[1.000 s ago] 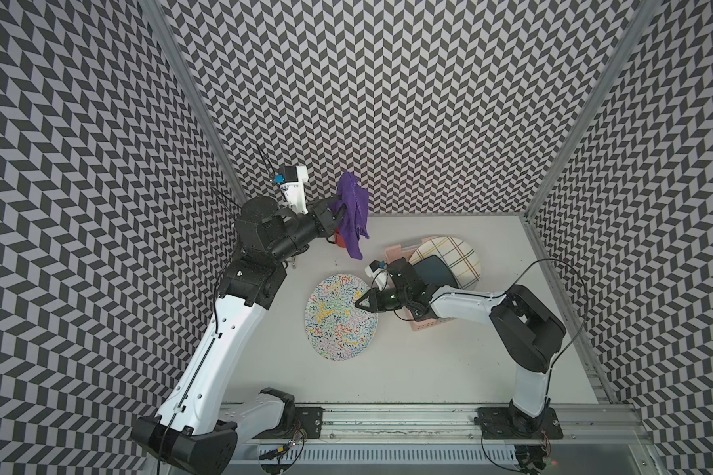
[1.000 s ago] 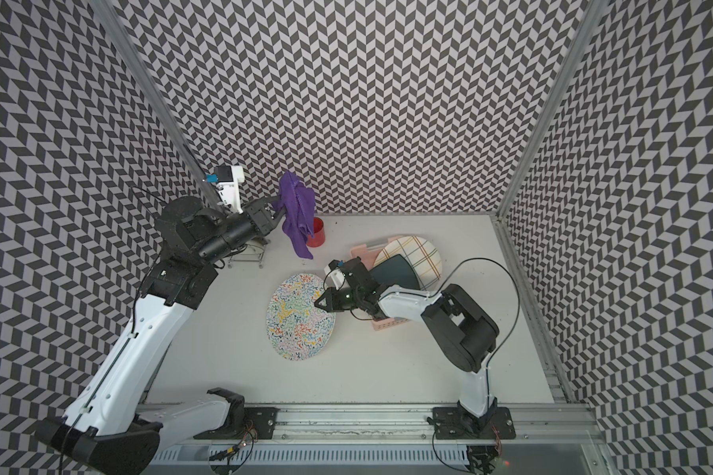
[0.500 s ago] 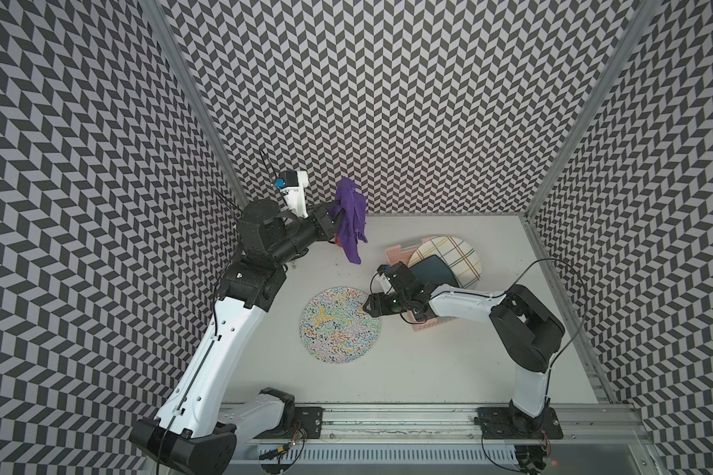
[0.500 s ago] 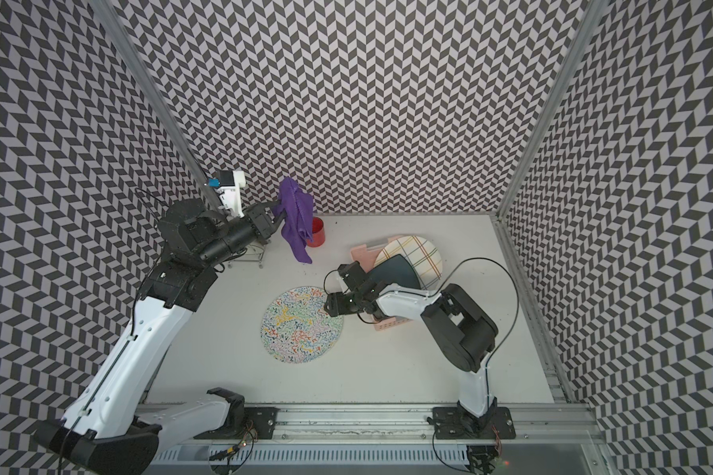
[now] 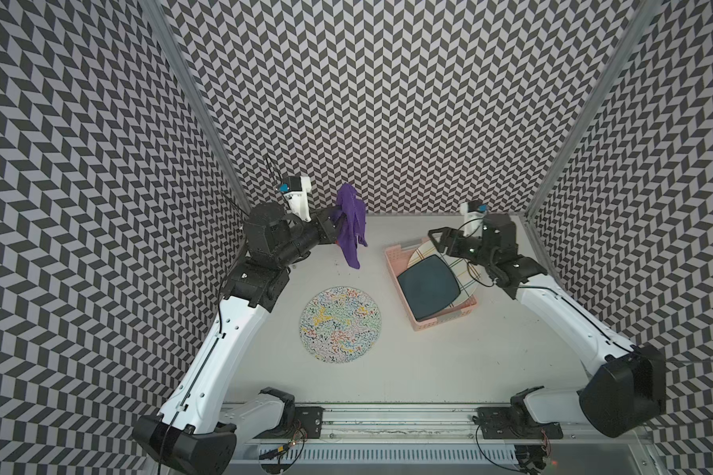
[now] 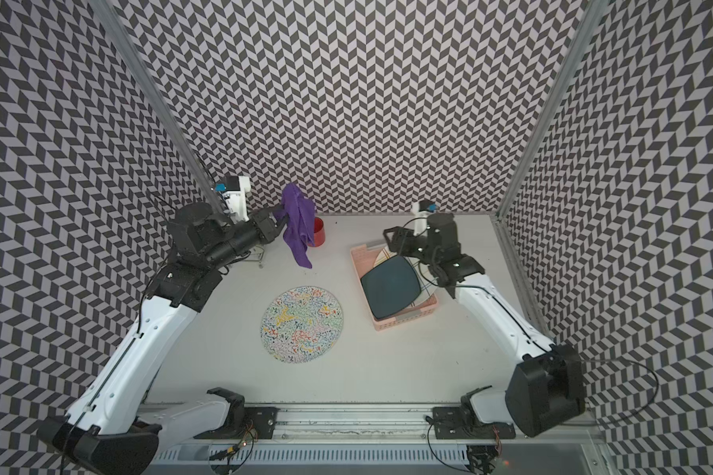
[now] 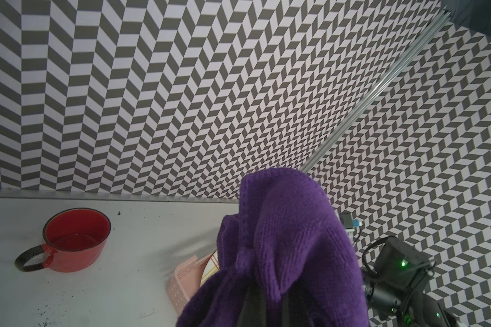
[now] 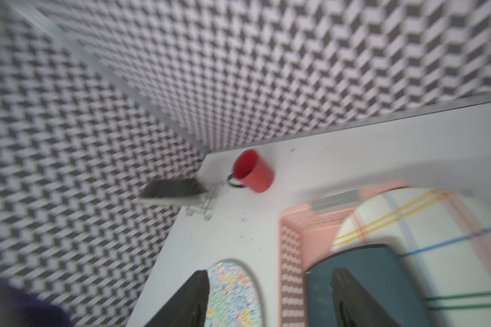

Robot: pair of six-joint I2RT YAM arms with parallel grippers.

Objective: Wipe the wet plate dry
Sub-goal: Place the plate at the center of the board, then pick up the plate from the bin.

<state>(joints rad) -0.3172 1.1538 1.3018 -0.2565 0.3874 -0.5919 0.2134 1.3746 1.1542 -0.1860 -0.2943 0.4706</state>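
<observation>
Purple cloth (image 5: pixel 351 222) clamped in left gripper (image 5: pixel 335 218), dangling just left of centre, high over the back of the table. Right gripper (image 5: pixel 436 242) wide, empty, above pink basket (image 5: pixel 392 259). Speckled plate (image 5: pixel 340 325) flat mid-table (apparently untouched by cloth): wiping all left to do.

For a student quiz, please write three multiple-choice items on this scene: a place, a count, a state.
1. Where is the colourful plate? A) flat on the table B) against the wall C) in a gripper
2. How many plates lie in the pink basket? A) one B) two C) three
3. The left gripper is: A) open B) hidden C) shut on the purple cloth

A: it lies mid-table. B: a dark square plate and a striped plate overlap inside. C: cloth hangs from its closed jaws.
</observation>
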